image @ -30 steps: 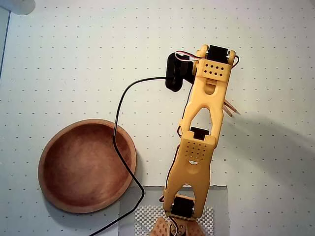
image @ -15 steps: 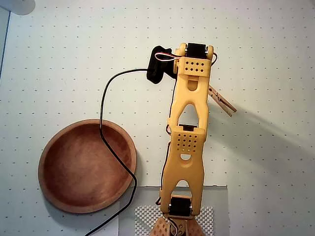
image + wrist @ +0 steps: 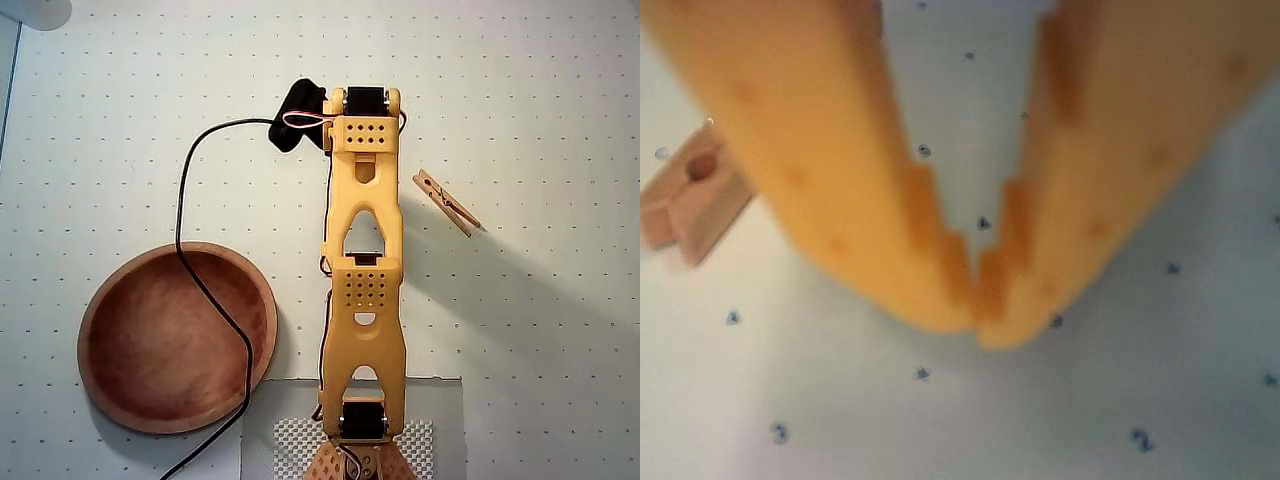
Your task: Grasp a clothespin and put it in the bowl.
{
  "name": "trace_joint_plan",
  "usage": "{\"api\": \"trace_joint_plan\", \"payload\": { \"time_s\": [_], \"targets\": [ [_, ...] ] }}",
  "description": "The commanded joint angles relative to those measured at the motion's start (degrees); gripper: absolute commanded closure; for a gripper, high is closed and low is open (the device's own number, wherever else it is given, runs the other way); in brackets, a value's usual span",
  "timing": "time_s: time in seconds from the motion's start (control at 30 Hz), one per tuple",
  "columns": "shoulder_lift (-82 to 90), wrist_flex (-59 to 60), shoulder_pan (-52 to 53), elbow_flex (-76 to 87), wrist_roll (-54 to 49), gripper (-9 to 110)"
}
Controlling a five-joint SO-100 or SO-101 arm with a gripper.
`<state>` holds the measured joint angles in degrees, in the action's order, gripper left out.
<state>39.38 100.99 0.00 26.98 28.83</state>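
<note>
The orange two-finger gripper [image 3: 980,300] is showing its fingertips pressed together in the wrist view, with nothing between them, so it is closed and empty. Over the last second the yellow-orange printed arm [image 3: 362,290] has been swinging toward the left of the overhead view: a second ago it was covering most of the small light-tan wooden spring clothespin [image 3: 446,201], and now that pin is lying fully exposed on the white dotted table [image 3: 560,120], just to the right of the arm and apart from it. In the wrist view the clothespin [image 3: 690,205] is sitting at the far left edge, beside the fingers rather than between them.

The large round reddish-brown wooden bowl [image 3: 178,337] is resting empty at the lower left of the overhead view, with the black cable [image 3: 195,270] crossing over it. Judging from this, the arm is moving away from the pin without a grasp, so the pickup is not yet done; the gripper would need to open and return over the pin.
</note>
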Motion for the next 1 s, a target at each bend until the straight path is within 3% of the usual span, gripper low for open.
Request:
{"api": "trace_joint_plan", "payload": {
  "time_s": [0.0,0.4,0.97],
  "targets": [
    [8.53,1.58,-0.09,-3.6,2.9,104],
    [8.17,1.49,-0.35,-3.6,8.17,104],
    [7.56,1.49,-11.95,-7.73,8.88,104]
  ]
}}
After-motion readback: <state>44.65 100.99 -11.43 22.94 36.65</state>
